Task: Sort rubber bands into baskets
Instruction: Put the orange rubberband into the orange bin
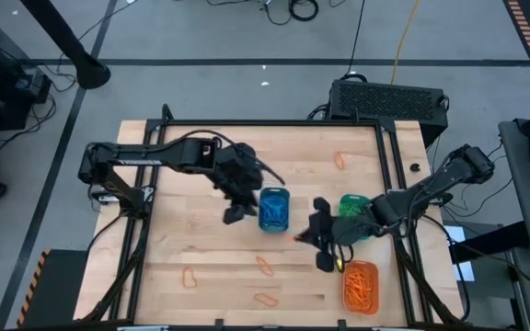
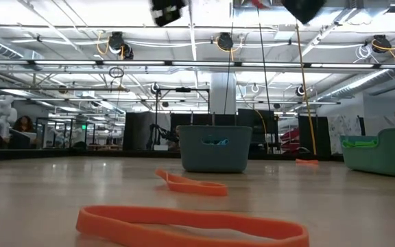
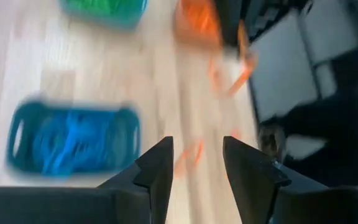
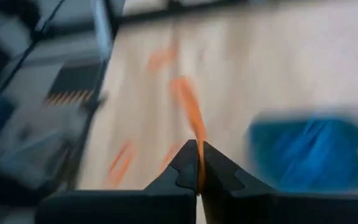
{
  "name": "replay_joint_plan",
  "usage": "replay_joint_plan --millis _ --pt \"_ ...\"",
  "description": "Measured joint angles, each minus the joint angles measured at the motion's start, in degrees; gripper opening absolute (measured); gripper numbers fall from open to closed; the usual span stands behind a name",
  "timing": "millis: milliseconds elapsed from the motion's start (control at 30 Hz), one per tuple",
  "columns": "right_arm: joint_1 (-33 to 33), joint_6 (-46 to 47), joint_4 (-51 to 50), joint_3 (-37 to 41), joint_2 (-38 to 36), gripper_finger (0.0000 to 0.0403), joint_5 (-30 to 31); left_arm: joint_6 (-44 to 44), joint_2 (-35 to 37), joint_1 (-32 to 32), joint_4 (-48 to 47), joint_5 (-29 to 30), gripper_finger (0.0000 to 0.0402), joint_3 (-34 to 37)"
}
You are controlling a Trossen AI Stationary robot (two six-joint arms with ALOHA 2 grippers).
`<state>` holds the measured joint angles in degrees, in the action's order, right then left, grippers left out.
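Mostly sorted: blue bands fill the blue basket [image 1: 274, 209] beside the spread-fingered, empty left gripper [image 1: 235, 212]. An orange band [image 4: 190, 111] is pinched in the clenched right gripper [image 1: 323, 246], near the orange basket [image 1: 361, 285]; several orange bands [image 1: 264, 267] are left on the table [image 1: 173, 184].

Both arms are showing as matte black jointed links with black cables looping alongside. The left gripper [image 3: 194, 180] is showing two dark, angular, wedge-shaped fingers [image 3: 157, 171]. The right gripper [image 4: 197, 168] is showing the same black fingers tapering to points.
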<state>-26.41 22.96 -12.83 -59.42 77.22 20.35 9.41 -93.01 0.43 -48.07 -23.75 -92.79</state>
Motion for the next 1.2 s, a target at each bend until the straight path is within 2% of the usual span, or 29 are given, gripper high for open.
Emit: replay_joint_plan --millis 67,233,400,633,800,1000,1200 --pt "-0.93 6.14 -5.9 0.0 -0.32 0.0 -5.93 -1.86 1.41 0.18 -7.35 1.62 0.0147 0.0" --pt "-5.21 20.97 -16.83 0.02 -0.01 0.0 -22.61 -3.21 5.85 -1.21 -24.88 11.21 0.0147 1.41" --pt "-12.06 35.16 -18.96 0.02 0.3 0.0 -30.45 1.67 13.91 -6.45 -24.21 14.84 0.0147 9.01" --pt "-21.88 51.38 -19.1 0.02 0.63 0.0 -30.76 14.52 24.64 -15.95 -8.45 16.85 0.0147 24.17" --pt "-26.05 59.32 -21.87 0.02 1.87 0.0 -28.38 17.14 26.69 -22.31 5.55 20.25 0.0147 35.29" --pt "-27.76 66.24 -25.08 0.04 4.97 0.0 -27.84 11.64 21.73 -25.38 33.37 24.23 0.0148 46.59" --pt "-27.7 69.52 -25.48 0.04 9.05 0.0 -27.83 -0.35 9.46 -25.02 52.77 25.83 0.0148 47.42"
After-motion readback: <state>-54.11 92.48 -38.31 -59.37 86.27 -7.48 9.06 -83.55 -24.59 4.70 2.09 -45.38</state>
